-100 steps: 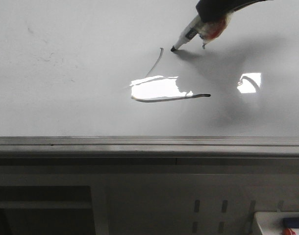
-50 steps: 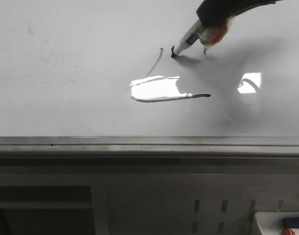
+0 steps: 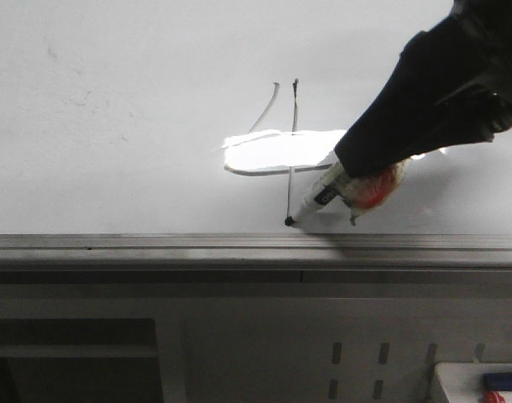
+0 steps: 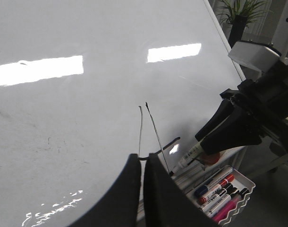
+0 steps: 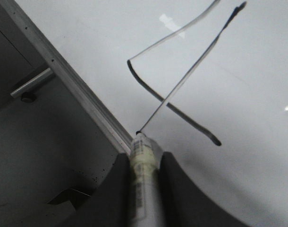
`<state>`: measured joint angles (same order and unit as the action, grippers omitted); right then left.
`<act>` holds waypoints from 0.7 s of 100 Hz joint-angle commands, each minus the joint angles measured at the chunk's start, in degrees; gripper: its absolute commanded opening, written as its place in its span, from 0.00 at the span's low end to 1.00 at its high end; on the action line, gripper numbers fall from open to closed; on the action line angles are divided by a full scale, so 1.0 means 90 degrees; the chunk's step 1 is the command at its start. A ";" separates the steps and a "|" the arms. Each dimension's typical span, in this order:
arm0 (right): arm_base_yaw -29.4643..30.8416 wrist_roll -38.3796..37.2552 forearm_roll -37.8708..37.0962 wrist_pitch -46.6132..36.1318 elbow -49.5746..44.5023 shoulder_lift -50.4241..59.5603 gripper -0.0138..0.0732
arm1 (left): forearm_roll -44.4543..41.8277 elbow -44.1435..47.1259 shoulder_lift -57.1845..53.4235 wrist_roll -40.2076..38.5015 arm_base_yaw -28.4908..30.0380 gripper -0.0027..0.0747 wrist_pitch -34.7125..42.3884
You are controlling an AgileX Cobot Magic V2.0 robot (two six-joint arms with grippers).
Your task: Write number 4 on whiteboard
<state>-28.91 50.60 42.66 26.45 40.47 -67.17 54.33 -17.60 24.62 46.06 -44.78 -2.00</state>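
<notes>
**Marker tip at the foot of the long stroke**

My right gripper [image 5: 144, 163] is clamped on a marker [image 3: 316, 200], whose tip touches the whiteboard [image 3: 113, 168] just ahead of my fingers, beside the grey edge rail [image 3: 155, 243]. From that tip the number 4 [image 3: 285, 138] runs away from me: long stroke, crossing bar, slanted stroke. My left gripper [image 4: 140, 163] hangs apart, jaws nearly together, holding nothing.

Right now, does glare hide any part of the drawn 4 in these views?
Front view: a bright glare patch washes out the number 4 around its bar. Left wrist view: glare strips sit clear of the strokes. Right wrist view: strokes fully readable, marker blurred up close.
</notes>
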 commanded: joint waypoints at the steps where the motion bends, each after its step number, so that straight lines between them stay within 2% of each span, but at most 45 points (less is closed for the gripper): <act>1: 0.0022 0.0003 -0.0029 -0.0580 0.0069 0.0068 0.09 | 0.0062 -0.0234 0.0012 -0.0061 -0.0027 0.01 0.0326; 15: 0.0022 0.0003 -0.0029 -0.0680 0.0069 0.0082 0.09 | 0.0062 -0.0234 0.0012 -0.0061 -0.0027 0.01 0.0302; 22: 0.0022 0.0003 0.0133 -0.0415 0.0270 0.0275 0.09 | 0.0062 -0.0234 0.0012 -0.0061 -0.0027 0.01 0.0302; 32: -0.0098 0.0003 0.0631 0.0325 0.1056 0.0815 0.09 | 0.0072 -0.0234 0.0012 -0.0061 -0.0027 0.01 0.0222; 51: -0.0520 0.0003 0.0533 0.1013 0.2520 0.1342 0.08 | 0.0205 -0.0265 0.0012 -0.0061 -0.0027 0.01 0.0222; 62: -0.0564 0.0003 0.0498 0.1314 0.2703 0.1342 0.08 | -0.0271 -0.0575 0.0068 -0.0049 -0.0027 0.05 -0.0480; 70: -0.0564 0.0003 0.0329 0.1565 0.2607 0.1276 0.08 | -0.1240 -0.0997 0.0254 -0.0037 -0.0027 0.18 -0.1447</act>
<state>-34.03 50.50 45.79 39.83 62.85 -55.43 50.57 -21.16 24.87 46.06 -44.78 -8.63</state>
